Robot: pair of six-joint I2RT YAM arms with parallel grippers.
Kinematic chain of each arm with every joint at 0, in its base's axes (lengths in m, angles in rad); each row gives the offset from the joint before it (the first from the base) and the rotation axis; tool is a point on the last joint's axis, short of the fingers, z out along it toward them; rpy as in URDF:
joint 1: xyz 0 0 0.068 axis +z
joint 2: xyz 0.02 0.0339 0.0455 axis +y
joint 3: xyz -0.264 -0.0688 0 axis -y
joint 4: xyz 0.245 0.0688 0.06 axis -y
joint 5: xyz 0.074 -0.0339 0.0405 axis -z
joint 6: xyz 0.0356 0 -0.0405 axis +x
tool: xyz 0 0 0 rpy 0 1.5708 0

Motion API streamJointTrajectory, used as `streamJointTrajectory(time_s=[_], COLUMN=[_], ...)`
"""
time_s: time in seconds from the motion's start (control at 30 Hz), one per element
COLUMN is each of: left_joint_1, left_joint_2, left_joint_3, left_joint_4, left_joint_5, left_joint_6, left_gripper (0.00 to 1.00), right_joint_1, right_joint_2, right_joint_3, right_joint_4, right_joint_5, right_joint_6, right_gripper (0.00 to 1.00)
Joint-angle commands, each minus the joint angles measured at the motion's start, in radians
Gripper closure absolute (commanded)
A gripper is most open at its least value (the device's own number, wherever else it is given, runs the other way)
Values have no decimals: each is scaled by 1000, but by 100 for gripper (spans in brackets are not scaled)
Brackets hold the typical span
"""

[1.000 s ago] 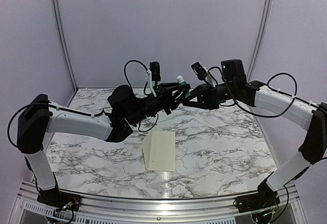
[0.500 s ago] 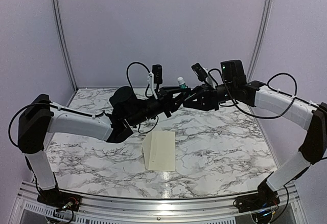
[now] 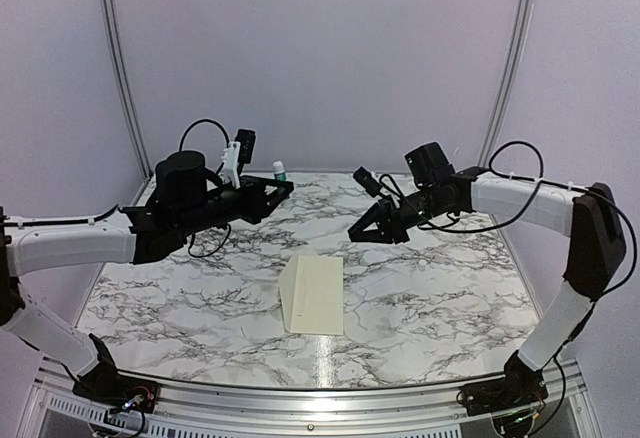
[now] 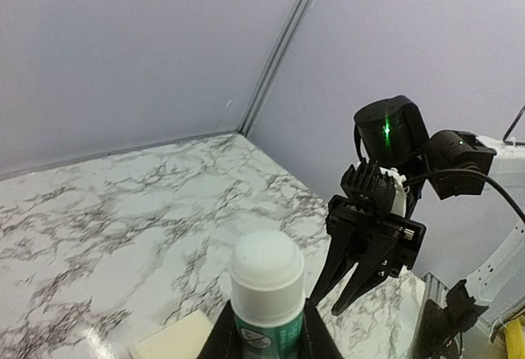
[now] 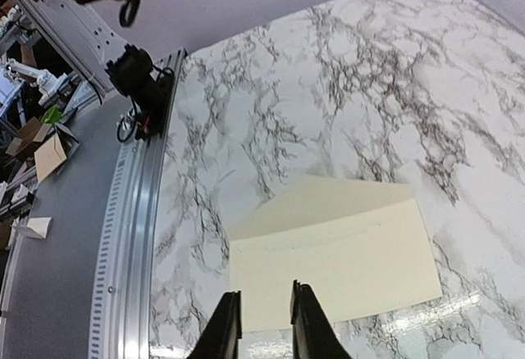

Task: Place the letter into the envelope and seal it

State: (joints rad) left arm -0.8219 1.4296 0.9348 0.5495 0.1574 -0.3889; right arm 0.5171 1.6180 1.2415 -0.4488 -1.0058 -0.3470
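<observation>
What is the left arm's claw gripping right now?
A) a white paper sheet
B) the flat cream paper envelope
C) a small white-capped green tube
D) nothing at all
C: the left gripper is clamped on the small white-capped green tube, cap up in the air, while the flat cream paper envelope lies untouched on the marble table.

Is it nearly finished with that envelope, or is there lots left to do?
Apparently nearly done: no white sheet shows anywhere, so the letter is probably already inside the flat cream paper envelope, though I cannot see in. In hand: the left claw grips a small white-and-green glue tube above the table; the right claw hangs empty, facing the envelope. Left: the flap lies open, so gluing and sealing remain.
</observation>
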Motion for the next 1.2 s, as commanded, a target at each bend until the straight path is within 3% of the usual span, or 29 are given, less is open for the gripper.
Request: streamJointTrajectory(time_s=[0.0,0.13,0.27,0.63,1.17], left_joint_1=[54,115,164,208,169], left_joint_2=[-86,-112,-97,90,239], left_joint_3=[-57,-96,-149,-196,-184], left_joint_4=[-341,-465,-483,-400,-300], left_joint_5=[-55,-65,-35,136,214], left_joint_6=[21,7,-34,-98,-157], left_gripper=[100,100,100,100,100], right_joint_1=[35,81,111,114,115], right_joint_2=[93,196,295,415,496], right_joint_3=[50,92,150,174,140], right_joint_4=[-58,-83,-115,-129,-101], right_joint_5=[80,97,118,223,269], right_joint_6=[-58,-70,-75,-70,-56], right_gripper=[87,95,100,100,100])
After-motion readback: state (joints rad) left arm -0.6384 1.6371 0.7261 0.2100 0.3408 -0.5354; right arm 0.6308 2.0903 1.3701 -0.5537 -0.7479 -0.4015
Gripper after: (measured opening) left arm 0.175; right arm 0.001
